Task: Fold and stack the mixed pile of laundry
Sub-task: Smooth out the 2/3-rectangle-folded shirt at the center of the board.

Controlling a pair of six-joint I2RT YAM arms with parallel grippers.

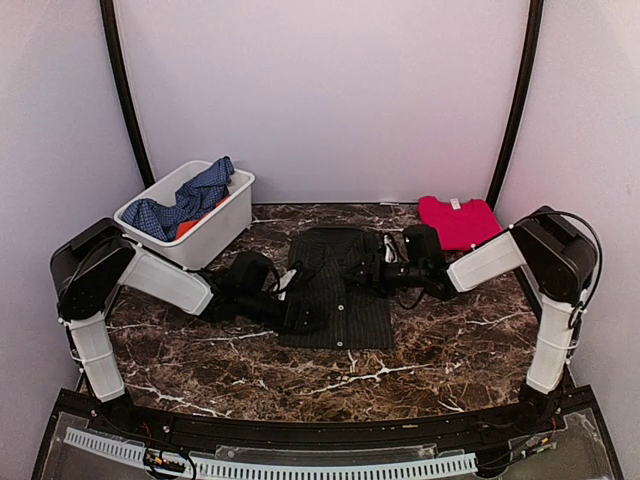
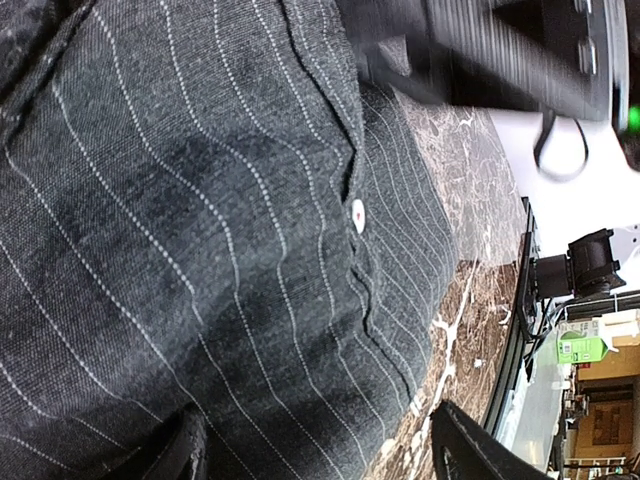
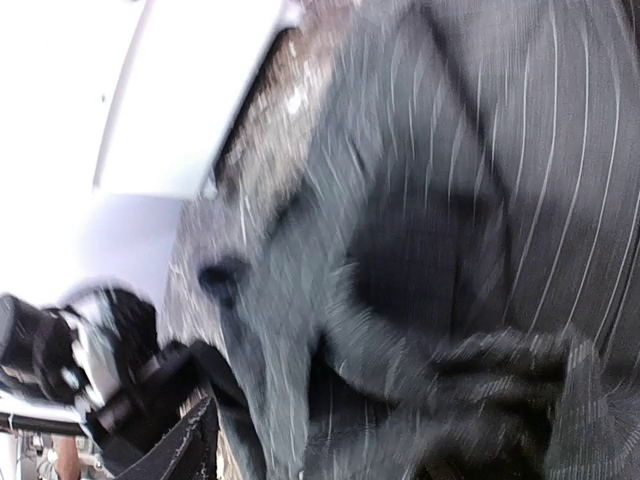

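Now 1 pinstriped shirt (image 1: 335,290), 1 red cloth (image 1: 458,220); L hand (image 2: 320,455) open; R hand (image 1: 374,263): can't tell.

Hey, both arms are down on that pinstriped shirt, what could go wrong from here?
1. The left gripper and right gripper flank the same pinstriped shirt; opposing pulls could drag it askew instead of folding it.
2. Its fabric looks bunched by the right gripper, so a crease may get folded in.
3. The right arm passes close to the red cloth; a swing could disturb it.
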